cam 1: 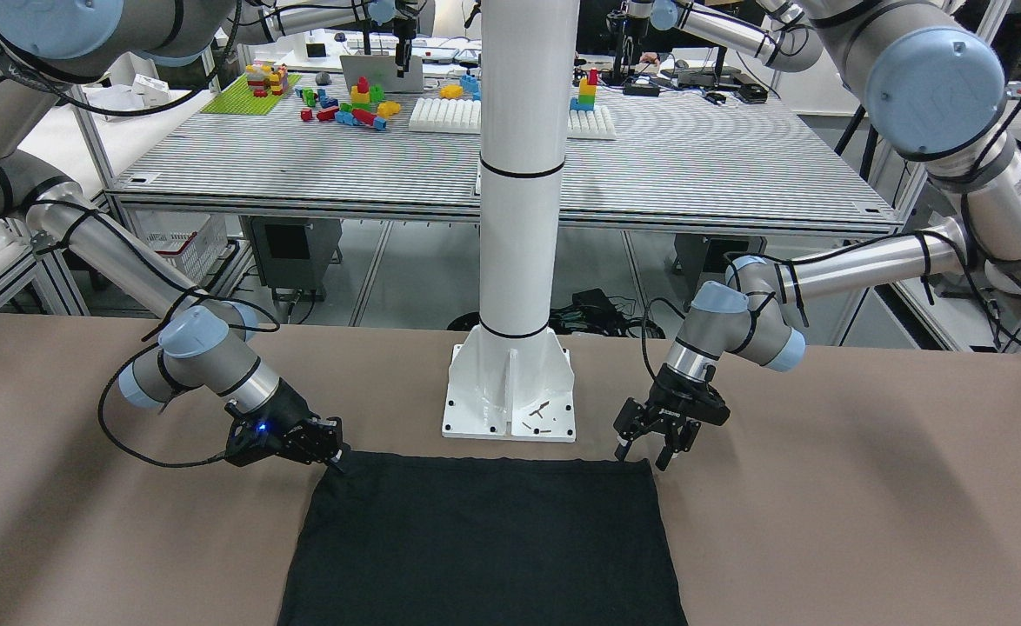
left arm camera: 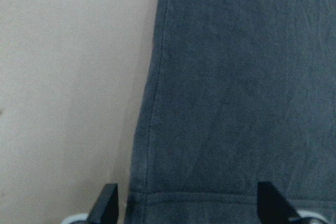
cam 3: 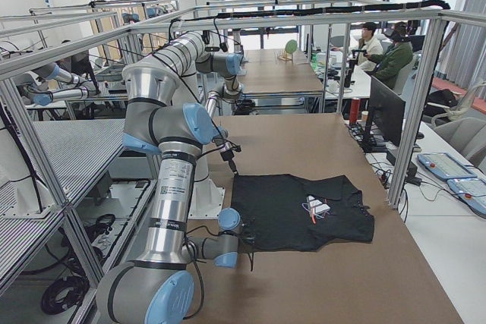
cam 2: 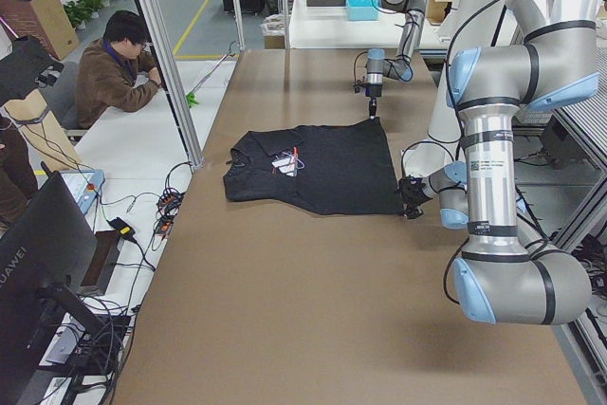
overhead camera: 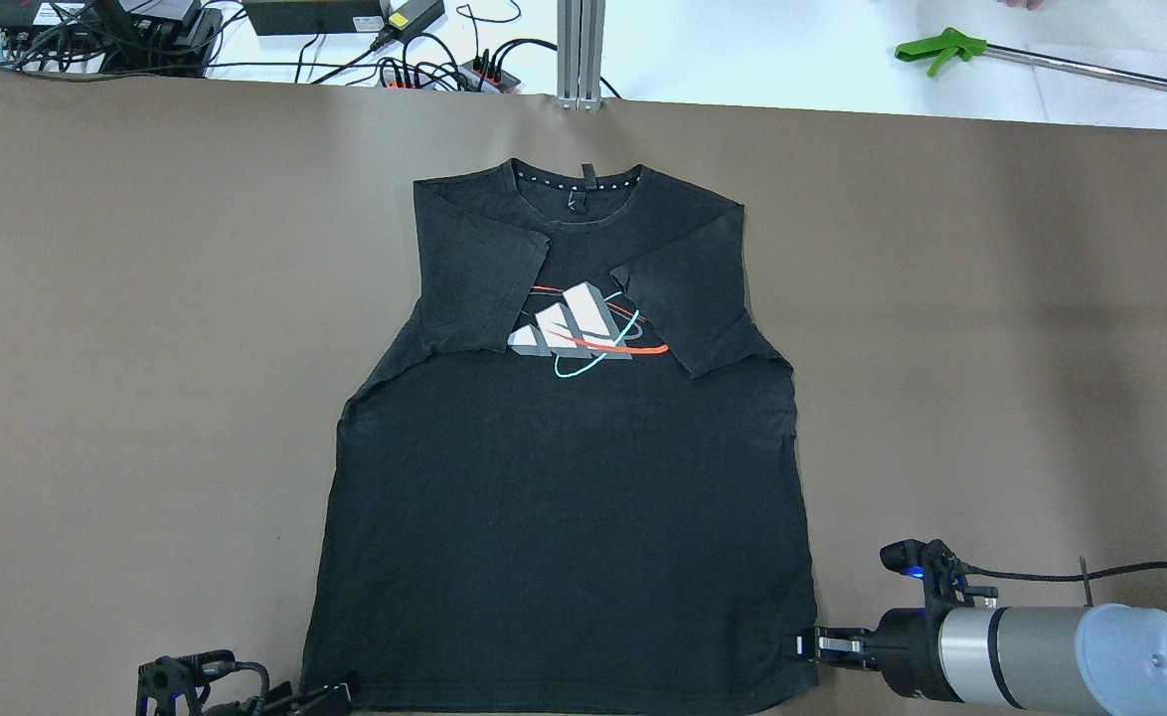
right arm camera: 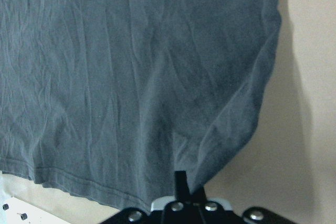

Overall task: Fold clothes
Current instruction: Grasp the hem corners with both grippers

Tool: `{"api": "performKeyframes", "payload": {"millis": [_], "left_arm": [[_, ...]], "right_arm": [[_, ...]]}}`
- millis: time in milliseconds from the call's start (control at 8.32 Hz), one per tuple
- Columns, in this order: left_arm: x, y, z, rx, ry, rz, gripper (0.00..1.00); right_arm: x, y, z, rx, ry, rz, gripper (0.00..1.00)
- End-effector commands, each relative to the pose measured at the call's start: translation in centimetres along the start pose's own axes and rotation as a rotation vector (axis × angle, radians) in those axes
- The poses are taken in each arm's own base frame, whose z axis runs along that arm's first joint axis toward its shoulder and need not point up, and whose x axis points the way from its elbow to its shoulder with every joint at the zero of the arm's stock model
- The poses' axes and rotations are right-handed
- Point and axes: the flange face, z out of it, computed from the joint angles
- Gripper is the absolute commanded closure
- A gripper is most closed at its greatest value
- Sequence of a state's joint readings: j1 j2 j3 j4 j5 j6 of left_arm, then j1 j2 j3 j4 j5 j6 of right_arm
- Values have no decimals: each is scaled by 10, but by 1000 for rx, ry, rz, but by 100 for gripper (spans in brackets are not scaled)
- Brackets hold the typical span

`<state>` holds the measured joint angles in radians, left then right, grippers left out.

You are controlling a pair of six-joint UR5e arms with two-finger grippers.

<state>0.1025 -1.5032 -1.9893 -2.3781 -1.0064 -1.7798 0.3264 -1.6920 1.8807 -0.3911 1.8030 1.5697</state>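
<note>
Overhead exterior shows the black T-shirt [overhead camera: 564, 497] lying flat mid-frame on the desk [overhead camera: 146, 348], with both sleeves [overhead camera: 479, 288] already folded onto the chest. At lower right the right claw [overhead camera: 808, 644] pinches a hem corner. At lower left the left claw [overhead camera: 343, 688] straddles the other corner, spread. The bottom-to-collar fold looks not yet made.

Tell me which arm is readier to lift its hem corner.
Right. The right hand looks closed on the puckered hem corner of the T-shirt, so it could probably lift at once. The left hand is open, only straddling the flat hem.
</note>
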Motion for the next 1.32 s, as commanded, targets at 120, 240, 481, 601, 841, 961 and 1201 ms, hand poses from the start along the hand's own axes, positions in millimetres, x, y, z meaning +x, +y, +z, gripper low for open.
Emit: {"api": "performKeyframes", "payload": {"millis": [120, 240, 481, 601, 841, 961, 1201], "left_arm": [[-5, 5, 9, 10, -11, 9, 11], [-3, 2, 7, 21, -5, 6, 35], [-4, 1, 7, 34, -6, 18, 97], [-4, 1, 7, 36, -6, 18, 100], [0, 0, 5, 34, 2, 13, 100], [7, -3, 0, 31, 15, 4, 100], [33, -21, -36, -3, 73, -32, 100]], "right_arm": [[0, 0, -1, -1, -2, 0, 100], [0, -1, 0, -1, 0, 0, 100], [0, 1, 1, -4, 0, -1, 100], [0, 1, 1, -4, 0, -1, 100], [0, 1, 1, -4, 0, -1, 100], [-2, 0, -1, -5, -5, -1, 100], [-6, 1, -13, -11, -54, -11, 100]]}}
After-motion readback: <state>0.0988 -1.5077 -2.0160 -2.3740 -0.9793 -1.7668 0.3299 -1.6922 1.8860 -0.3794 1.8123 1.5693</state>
